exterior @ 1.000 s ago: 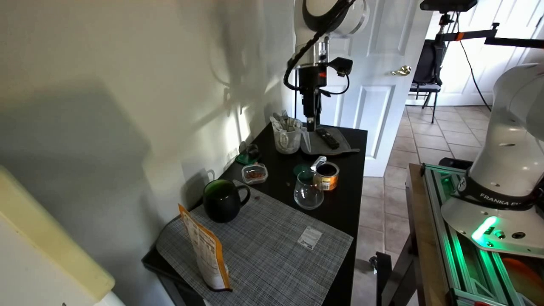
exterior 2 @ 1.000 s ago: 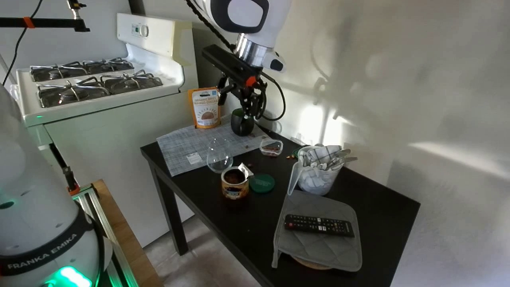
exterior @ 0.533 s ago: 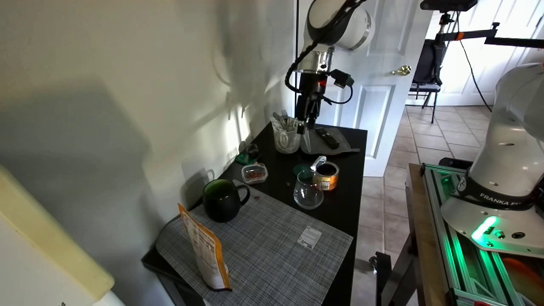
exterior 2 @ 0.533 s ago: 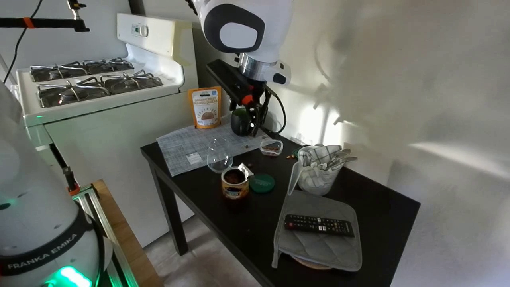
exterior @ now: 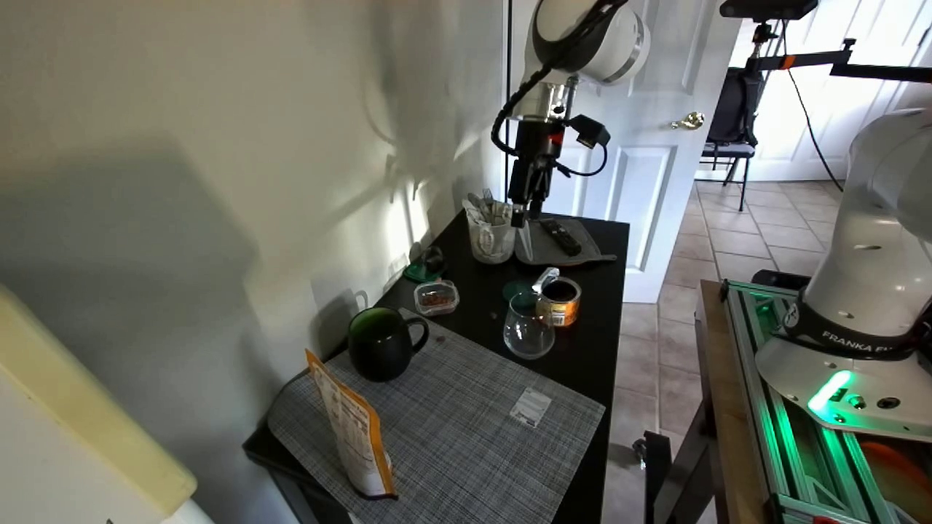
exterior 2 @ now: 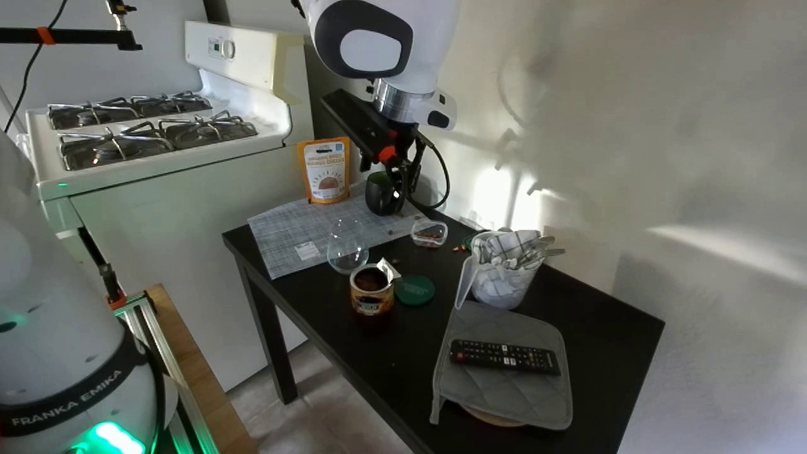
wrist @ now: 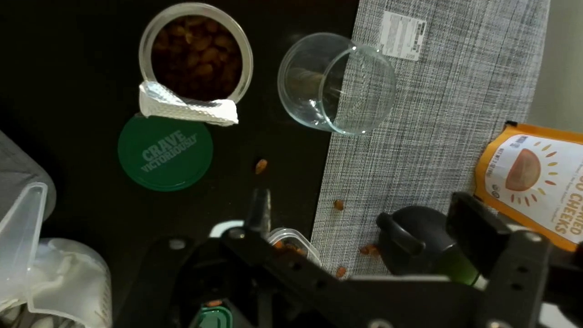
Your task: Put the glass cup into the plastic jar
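The clear glass cup (exterior: 528,335) stands upright by the placemat's edge in both exterior views (exterior 2: 347,255); it shows whole in the wrist view (wrist: 309,98). The pale translucent plastic jar (exterior 2: 504,290) stands at the wall, with a checked cloth and cutlery in it; part of it shows in the wrist view (wrist: 101,282). My gripper (exterior: 526,216) hangs in the air above the table, apart from cup and jar. In the wrist view my gripper (wrist: 366,212) is open, its fingers wide apart with nothing held; the cup lies beyond the fingertips.
An orange-labelled can of nuts (exterior 2: 372,304) stands close beside the cup, with a green lid (exterior 2: 414,290). A black mug (exterior: 378,346) and an upright pouch (exterior: 353,429) are on the placemat (exterior: 466,429). A remote (exterior 2: 504,356) lies on a grey pot holder (exterior 2: 504,400).
My gripper has come lower and turned a little over the last second, then risen very slightly. The cup, jar and other things have not moved.
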Robot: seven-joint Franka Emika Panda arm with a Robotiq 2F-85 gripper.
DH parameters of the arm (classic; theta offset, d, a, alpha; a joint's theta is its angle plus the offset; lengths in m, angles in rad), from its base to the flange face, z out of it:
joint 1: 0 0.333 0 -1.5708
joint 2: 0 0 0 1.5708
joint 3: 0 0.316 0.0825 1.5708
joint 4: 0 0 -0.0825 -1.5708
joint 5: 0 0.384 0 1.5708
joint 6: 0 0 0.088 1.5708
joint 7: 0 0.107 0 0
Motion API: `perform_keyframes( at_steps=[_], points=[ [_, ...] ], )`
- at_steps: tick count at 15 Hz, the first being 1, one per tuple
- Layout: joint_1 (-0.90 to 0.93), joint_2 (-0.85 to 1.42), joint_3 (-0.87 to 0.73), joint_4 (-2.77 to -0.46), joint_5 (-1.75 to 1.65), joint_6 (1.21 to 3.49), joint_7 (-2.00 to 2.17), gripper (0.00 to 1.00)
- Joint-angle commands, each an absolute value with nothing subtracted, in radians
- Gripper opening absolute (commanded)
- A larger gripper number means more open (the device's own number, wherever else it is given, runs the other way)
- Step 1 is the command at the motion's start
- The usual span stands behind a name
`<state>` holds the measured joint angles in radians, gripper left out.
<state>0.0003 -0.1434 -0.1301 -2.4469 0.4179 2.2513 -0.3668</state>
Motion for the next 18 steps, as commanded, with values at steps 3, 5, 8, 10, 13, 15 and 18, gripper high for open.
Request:
perform_keyframes(
  at_steps=[3,5,8,10,13,15,18],
  points=[
    [-0.012,-0.117,-0.093,-2.495,0.33,2.265,-0.31,1.0],
    [-0.014,-0.106,-0.091,-2.509,0.304,2.278,-0.299,1.0],
    [-0.007,-0.086,-0.096,-2.523,0.339,2.291,-0.376,1.0],
    [0.0,-0.047,-0.094,-2.511,0.378,2.308,-0.436,1.0],
    [0.0,0.013,-0.082,-2.487,0.424,2.304,-0.506,1.0],
    [-0.005,0.044,-0.068,-2.476,0.442,2.311,-0.54,1.0],
    [-0.009,0.085,-0.042,-2.464,0.455,2.35,-0.561,1.0]
  ],
)
